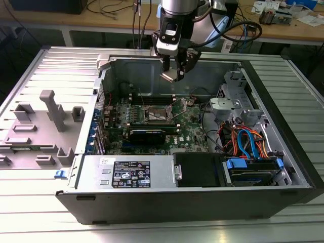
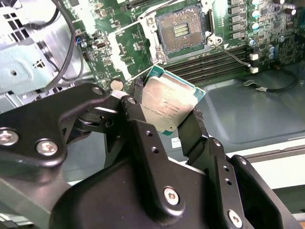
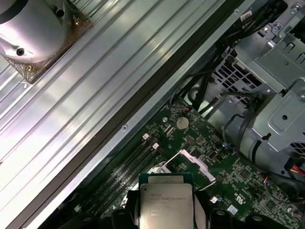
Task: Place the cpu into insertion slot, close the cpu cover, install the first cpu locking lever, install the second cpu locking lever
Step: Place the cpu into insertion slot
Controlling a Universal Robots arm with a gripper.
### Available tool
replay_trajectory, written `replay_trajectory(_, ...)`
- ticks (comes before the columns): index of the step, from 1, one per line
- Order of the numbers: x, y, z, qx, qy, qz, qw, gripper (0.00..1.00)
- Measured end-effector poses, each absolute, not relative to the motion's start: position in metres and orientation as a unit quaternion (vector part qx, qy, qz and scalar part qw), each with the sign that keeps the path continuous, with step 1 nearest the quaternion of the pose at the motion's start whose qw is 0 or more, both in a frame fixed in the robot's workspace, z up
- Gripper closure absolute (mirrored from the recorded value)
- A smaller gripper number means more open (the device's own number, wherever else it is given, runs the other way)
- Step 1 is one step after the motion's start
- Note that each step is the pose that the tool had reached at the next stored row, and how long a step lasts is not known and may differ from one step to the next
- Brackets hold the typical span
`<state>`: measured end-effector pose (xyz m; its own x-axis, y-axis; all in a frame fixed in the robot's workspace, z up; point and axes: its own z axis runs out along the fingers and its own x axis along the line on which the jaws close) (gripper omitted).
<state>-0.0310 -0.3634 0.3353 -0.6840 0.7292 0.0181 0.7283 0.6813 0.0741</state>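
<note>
An open grey metal computer case lies on a ribbed silvery metal table, with a cluttered wooden workbench behind it. Above its green circuit board, the black two-fingered gripper pinches the flat, square, silver-lidded cpu by two edges. The second wrist view shows the insertion slot, a square socket with a dark centre and silvery rim, uncovered and apart from the cpu.

Part of cpu beyond the first wrist view's edge, flanks behind jaws
</note>
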Motion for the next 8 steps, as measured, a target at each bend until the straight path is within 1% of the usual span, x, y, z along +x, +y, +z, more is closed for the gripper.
replay_trajectory(8,-0.0309,-0.3634,0.3351,0.398,0.917,0.037,0.006,0.46)
